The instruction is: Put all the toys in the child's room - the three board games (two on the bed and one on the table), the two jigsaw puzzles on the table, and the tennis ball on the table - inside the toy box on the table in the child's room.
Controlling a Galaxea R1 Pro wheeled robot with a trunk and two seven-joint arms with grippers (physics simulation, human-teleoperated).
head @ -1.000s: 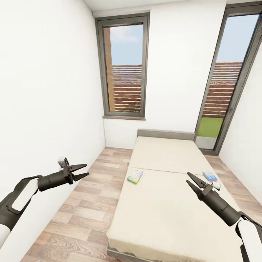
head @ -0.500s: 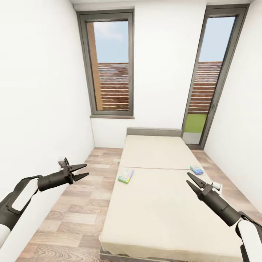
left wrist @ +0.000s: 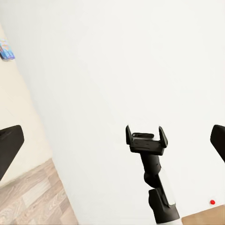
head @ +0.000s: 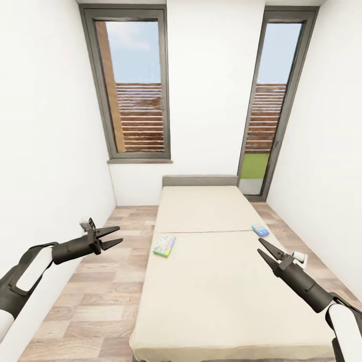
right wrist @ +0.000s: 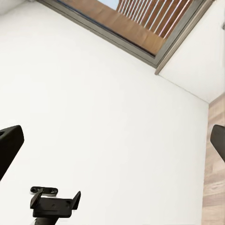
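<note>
The robot stood at the foot of the bed [head: 221, 281] with two board games lying flat on the mattress: a green-white one [head: 164, 246] near the left edge and a light-blue one [head: 260, 230] near the right edge. The left hand [head: 114, 237] and right hand [head: 263, 250] both hung spread open and empty. To do this step well, I judged it should roll closer, square to one box, and bring that side's hand down over its edge. The head view showed both boxes; the left wrist view caught just a sliver of the blue one [left wrist: 5, 49], the right wrist view a window frame [right wrist: 154, 47]
</note>
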